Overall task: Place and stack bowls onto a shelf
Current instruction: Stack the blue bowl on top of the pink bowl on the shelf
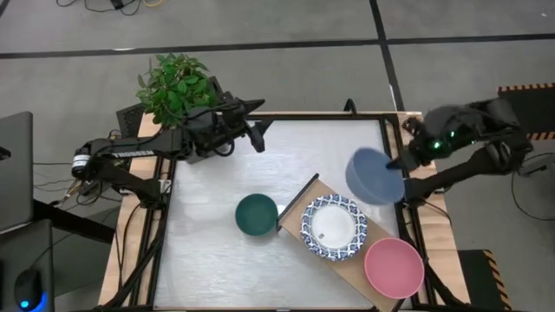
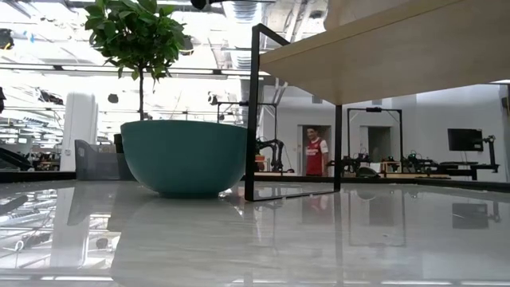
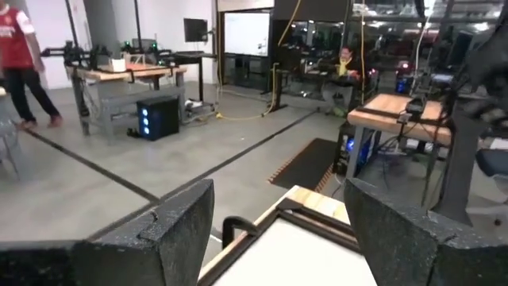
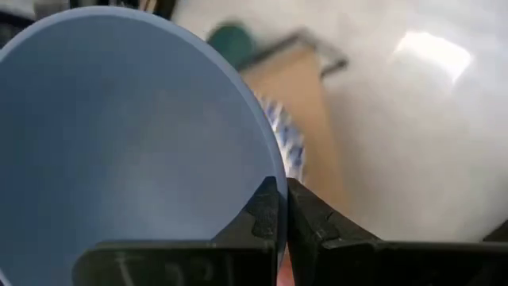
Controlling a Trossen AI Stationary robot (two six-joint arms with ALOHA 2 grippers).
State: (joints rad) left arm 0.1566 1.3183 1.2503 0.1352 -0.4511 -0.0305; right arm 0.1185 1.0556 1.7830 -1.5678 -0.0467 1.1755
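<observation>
Pinched by its rim in my right end effector [image 4: 282, 208], the slate-blue round bowl [image 4: 135, 135] hangs above the tabletop beside the light-wood shelf [image 1: 299, 208]; next I judge lowering, beside the patterned white bowl [image 1: 334, 227]. Left end effector [image 3: 274, 222] waits spread.

We see 1 slate-blue bowl [image 1: 375, 176], 1 dark green bowl [image 1: 257, 214], teal in the low view, and 1 pink bowl [image 1: 394, 267]. A white bowl [image 1: 334, 227] has a blue patterned rim. The shelf [image 1: 299, 208] is light wood with a dark edge; the tabletop [image 1: 217, 251] is white.
</observation>
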